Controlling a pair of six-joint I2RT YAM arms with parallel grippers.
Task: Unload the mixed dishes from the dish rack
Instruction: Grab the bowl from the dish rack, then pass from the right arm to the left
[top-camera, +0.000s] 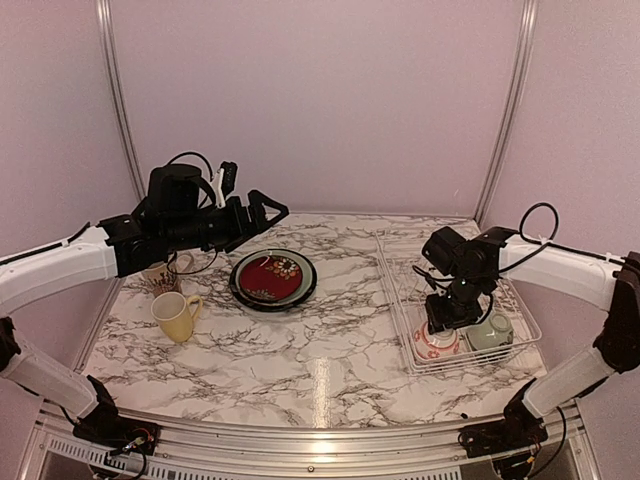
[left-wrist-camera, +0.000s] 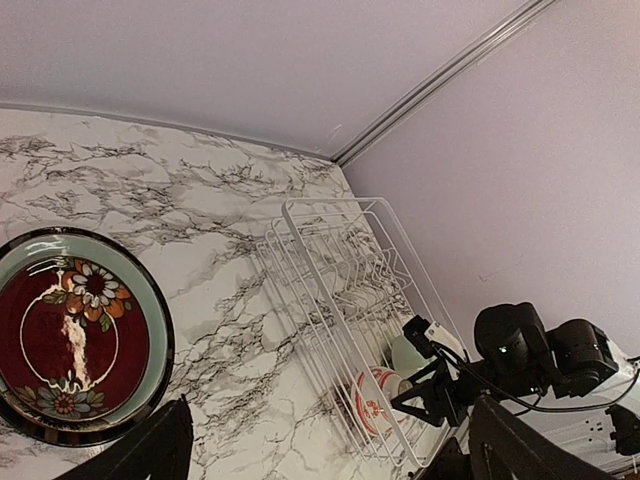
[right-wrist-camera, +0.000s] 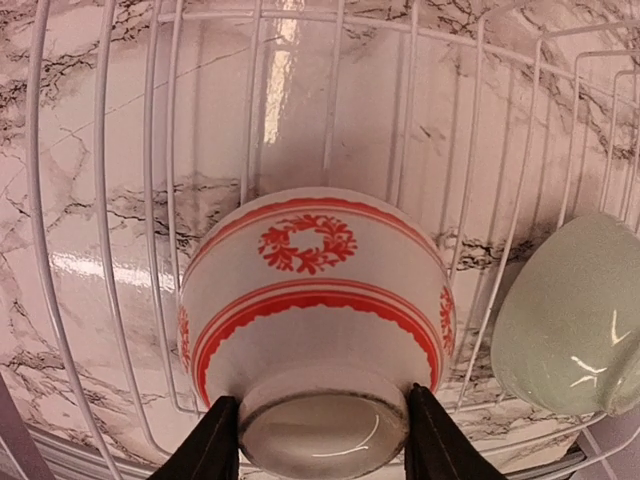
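Your right pincer (right-wrist-camera: 322, 437) sits half-closed, apparently gripping the foot of the red-rimmed white bowl (right-wrist-camera: 315, 300) in the dish rack (top-camera: 393, 300). Your left pincer (top-camera: 266, 212) hangs wide open, empty. Next, lift straight up, clear of the wires.

**Surroundings at my station**

Marble tabletop (top-camera: 330, 350): white with grey-black veining, glossy. A glare streak (top-camera: 322, 385) sits near the middle of its near edge. A silver metal rail (top-camera: 320, 440) runs along that near edge, just below it.

Back wall (top-camera: 320, 100): plain pale lilac, meeting the tabletop's far edge. Side walls are the same colour.

Metal strips stand at the far corners, left strip (top-camera: 117, 100) and right strip (top-camera: 507, 100), each slanting inward toward the tabletop. My close views show the same veined marble.
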